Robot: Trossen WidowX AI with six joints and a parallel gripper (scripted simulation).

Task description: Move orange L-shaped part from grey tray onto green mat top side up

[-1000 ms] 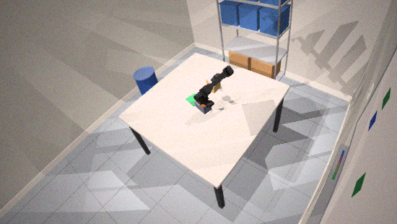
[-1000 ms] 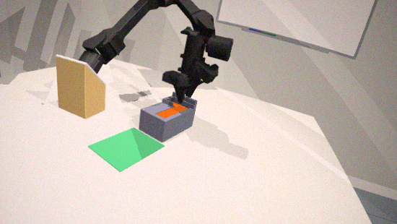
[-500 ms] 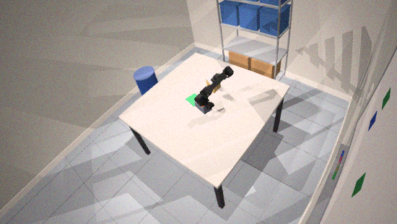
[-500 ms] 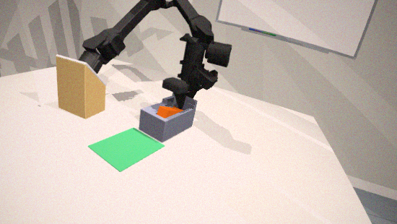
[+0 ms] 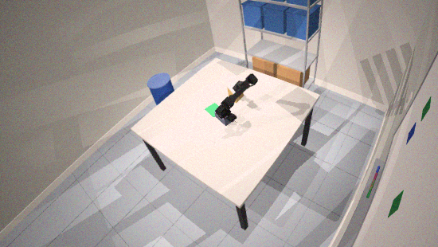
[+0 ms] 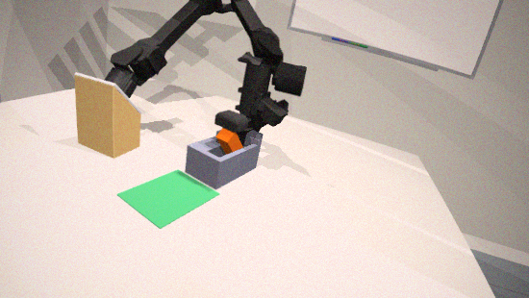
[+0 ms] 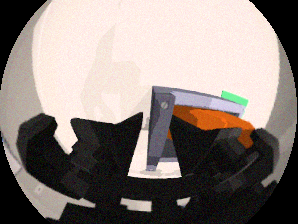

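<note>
The claw (image 6: 239, 129) reaches down into the far end of the grey tray (image 6: 218, 168), and its fingers stand partly apart with nothing held between them; they press on the orange part and do not pinch it. The orange part (image 6: 229, 140) is in the tray pocket, tipped up on a slant, so its near end pokes up above the tray rim. Its far end sits low under the claw.

In the wrist view the orange part (image 7: 216, 124) lies just right of the middle, past a grey tray wall (image 7: 161, 129), and the dark claw fingers cover the bottom of the picture. They hide the low end of the part, so you cannot see just where they touch it.

The green mat (image 6: 167, 197) lies flat on the table (image 6: 337, 226), just beside the tray on its near left side. A tan box (image 6: 106, 117) with a slanted top stands well off to the left, and the arm's base is behind it. A whiteboard (image 6: 399, 29) hangs on the far wall.

In the top view the arm (image 5: 235, 99) is small and covers most of the tray. A blue barrel (image 5: 160, 88) stands on the floor by the table, and a shelf (image 5: 280, 36) with blue and brown boxes stands in the far corner
</note>
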